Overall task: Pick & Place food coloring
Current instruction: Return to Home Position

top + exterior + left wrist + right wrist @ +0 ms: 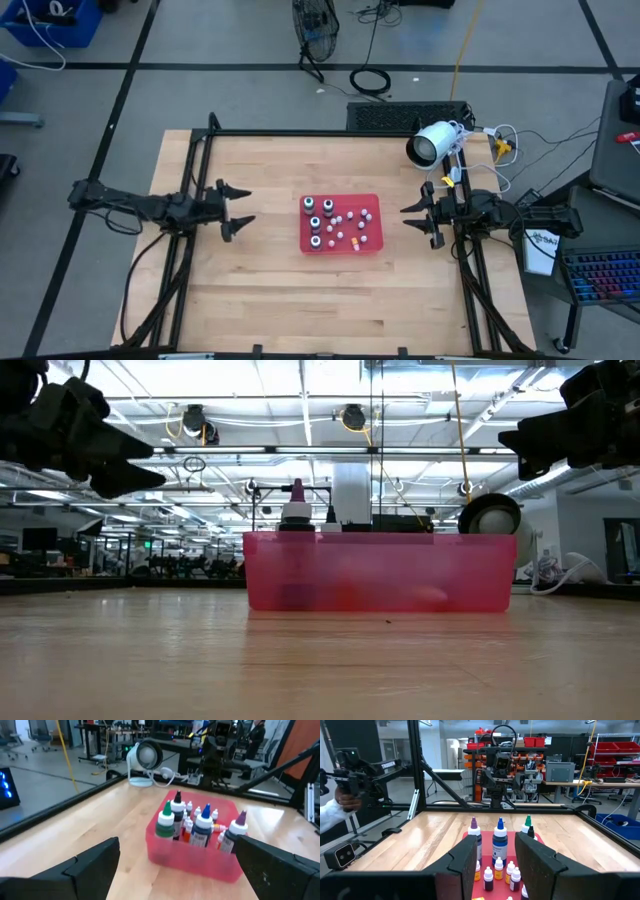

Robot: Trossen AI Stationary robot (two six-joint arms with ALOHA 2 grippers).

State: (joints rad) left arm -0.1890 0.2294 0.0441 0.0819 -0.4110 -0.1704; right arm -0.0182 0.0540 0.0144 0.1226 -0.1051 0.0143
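Four big food coloring bottles stand upright inside the red tray (345,197), grouped on its 9 o'clock side in the high view.
- Green bottle (309,204): 11 o'clock corner.
- Black bottle (327,208): just beside the green one, toward 3 o'clock.
- Blue bottle (315,222): 9 o'clock.
- Purple bottle (317,241): 7 o'clock corner.

Small bottles (355,222) are clustered from the centre toward 3 o'clock.

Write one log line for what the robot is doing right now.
bottles: standing in red tray | left gripper: open, empty, left of tray | right gripper: open, empty, right of tray
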